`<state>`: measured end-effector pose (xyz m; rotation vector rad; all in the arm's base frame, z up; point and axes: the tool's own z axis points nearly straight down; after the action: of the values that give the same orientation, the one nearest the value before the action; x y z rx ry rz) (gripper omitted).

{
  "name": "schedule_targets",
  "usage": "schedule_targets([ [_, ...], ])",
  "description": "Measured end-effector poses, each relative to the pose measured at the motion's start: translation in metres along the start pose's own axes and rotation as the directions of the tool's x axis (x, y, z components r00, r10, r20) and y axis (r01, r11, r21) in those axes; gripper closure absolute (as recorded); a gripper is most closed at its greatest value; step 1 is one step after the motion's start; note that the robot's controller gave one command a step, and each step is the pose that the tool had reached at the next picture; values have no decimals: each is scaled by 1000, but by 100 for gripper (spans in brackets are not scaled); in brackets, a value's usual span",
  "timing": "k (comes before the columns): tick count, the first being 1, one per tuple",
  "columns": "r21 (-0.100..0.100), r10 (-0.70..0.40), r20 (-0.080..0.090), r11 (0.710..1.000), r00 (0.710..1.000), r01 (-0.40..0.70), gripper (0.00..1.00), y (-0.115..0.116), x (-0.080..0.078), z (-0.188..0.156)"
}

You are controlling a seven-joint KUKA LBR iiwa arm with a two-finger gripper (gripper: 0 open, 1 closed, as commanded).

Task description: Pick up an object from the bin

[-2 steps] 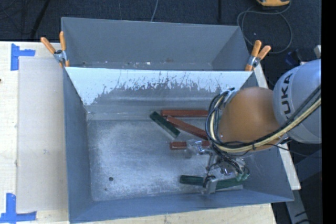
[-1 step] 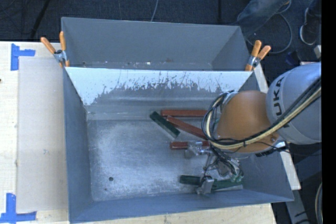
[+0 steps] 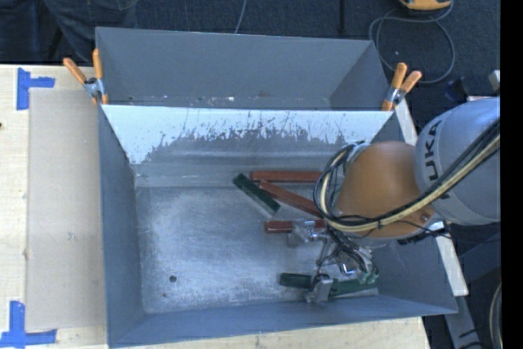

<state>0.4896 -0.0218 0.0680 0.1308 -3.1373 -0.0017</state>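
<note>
Fingers (image 3: 328,288) low in the front right corner of the bin (image 3: 119,257), over a dark green strip (image 3: 294,280).
The strip lies flat along the bin's front edge and pokes out left of the fingers. You cannot tell if they are open or closed. Count two green strips, two long brown sticks (image 3: 286,176) and one short brown bit (image 3: 278,226).

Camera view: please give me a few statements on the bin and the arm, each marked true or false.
1. The gripper is down in the near right corner of the grey metal bin. True.
2. The two long reddish-brown bars lie by the left wall. False: they lie right of centre.
3. A small dark green flat piece lies just left of the gripper. True.
4. A heap covers the floor's left half. False: the things lie in the right half.
</note>
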Motion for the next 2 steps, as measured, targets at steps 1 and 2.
schedule_targets([
  [1,0,2,0,1000,1000,-2,100,0,0,0],
  [2,2,6,9,1000,1000,-6,100,1,-2,-112],
])
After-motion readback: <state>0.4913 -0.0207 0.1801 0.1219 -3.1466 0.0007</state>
